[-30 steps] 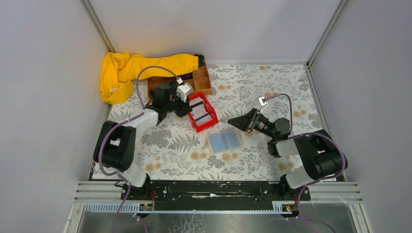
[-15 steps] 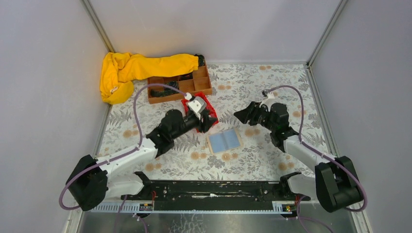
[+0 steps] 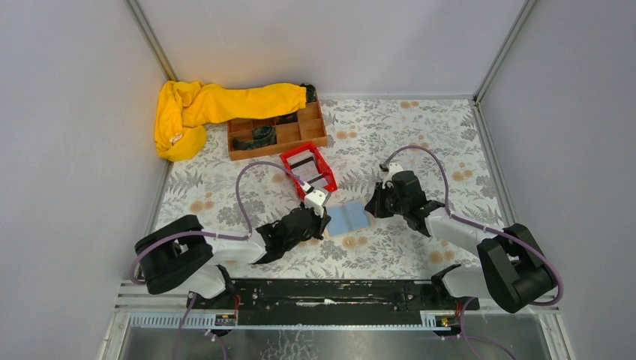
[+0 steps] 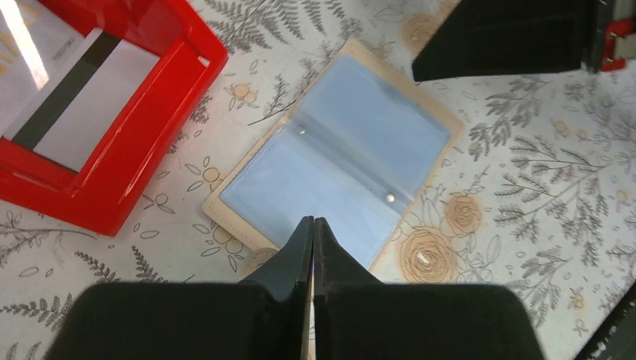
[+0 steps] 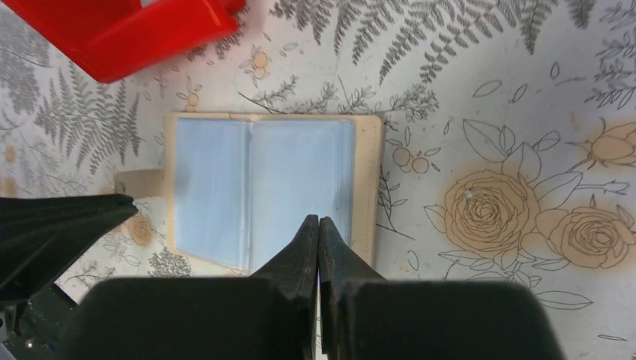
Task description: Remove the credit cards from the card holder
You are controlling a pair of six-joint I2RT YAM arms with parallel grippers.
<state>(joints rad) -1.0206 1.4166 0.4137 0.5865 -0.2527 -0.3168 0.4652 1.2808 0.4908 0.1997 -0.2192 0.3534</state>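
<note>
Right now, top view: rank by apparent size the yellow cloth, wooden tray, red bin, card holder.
1. yellow cloth, clearly the largest spread
2. wooden tray
3. red bin
4. card holder, lying open; it looks only slightly smaller than the red bin, so treat those two as close.

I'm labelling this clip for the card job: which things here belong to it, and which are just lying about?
Job: open card holder; credit cards lying in the red bin; left gripper and right gripper, both shut at the holder.
Lying about: wooden compartment tray; yellow cloth.
</note>
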